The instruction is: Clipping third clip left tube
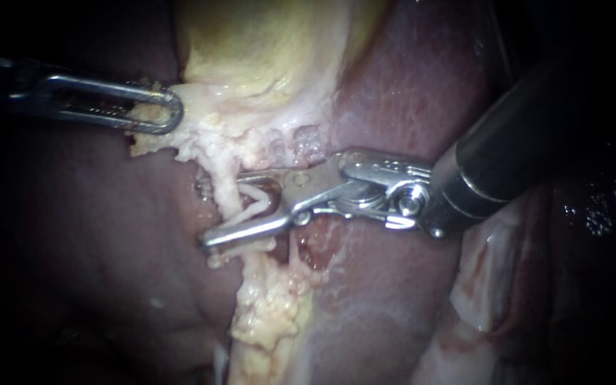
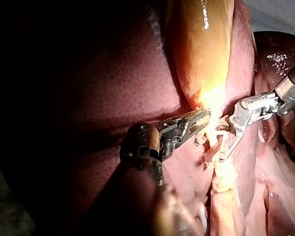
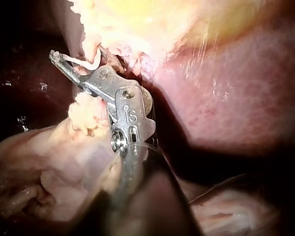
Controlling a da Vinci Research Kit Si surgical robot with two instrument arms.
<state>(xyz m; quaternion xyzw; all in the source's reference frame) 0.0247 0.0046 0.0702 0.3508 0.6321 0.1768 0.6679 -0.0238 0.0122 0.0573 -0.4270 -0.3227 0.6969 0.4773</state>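
The left tube (image 1: pixel 253 204) is straddled by the open jaws of the right instrument (image 1: pixel 224 210) and not yet pinched, so clipping is judged unfinished, while pale tissue (image 1: pixel 208 135) is gripped by the left instrument (image 1: pixel 167 114).

No label, brand, number or sign can be read in any of the three views, save a stamped letter S. The only marking is a small stamped character on the flat side of the silver metal hinge body of the slender right instrument (image 3: pixel 78 61), seen in the right wrist view.
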